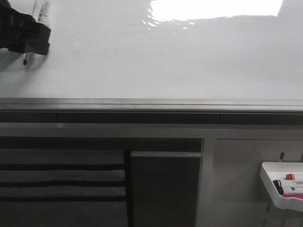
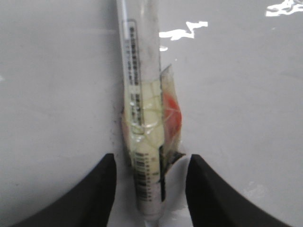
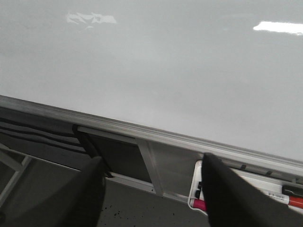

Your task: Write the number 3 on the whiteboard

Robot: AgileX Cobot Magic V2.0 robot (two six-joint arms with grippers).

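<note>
One whiteboard (image 1: 156,61) is being shown, filling the upper half of the front view, glossy, with one bright glare patch at top centre-right. No 3 is being seen on it in any view; the board surface reads blank. One grey edge strip (image 1: 151,102) is running across the frame just below the board.

One marker (image 2: 142,118) is being held against the board: clear barrel, printed label, yellowish tape wrap with a red patch around the middle. In the front view its black tip (image 1: 24,59) is being seen at upper left, at or just off the board; contact cannot be told.

Two grippers are being counted. The left gripper (image 1: 26,33) is being seen at the upper left corner of the front view; in its wrist view its fingers (image 2: 90,198) are being kept clenched on the marker. The right gripper (image 3: 151,189) is being held released, fingers (image 3: 232,198) spread wide, nothing between them, over the board's lower edge.

One white tray (image 1: 281,187) is being seen at lower right of the front view, hung below the board, holding markers, one with a red cap; exact count cannot be told.

Below the strip, grey panels and a striped dark-and-grey cover (image 1: 61,182) at lower left are being shown.
</note>
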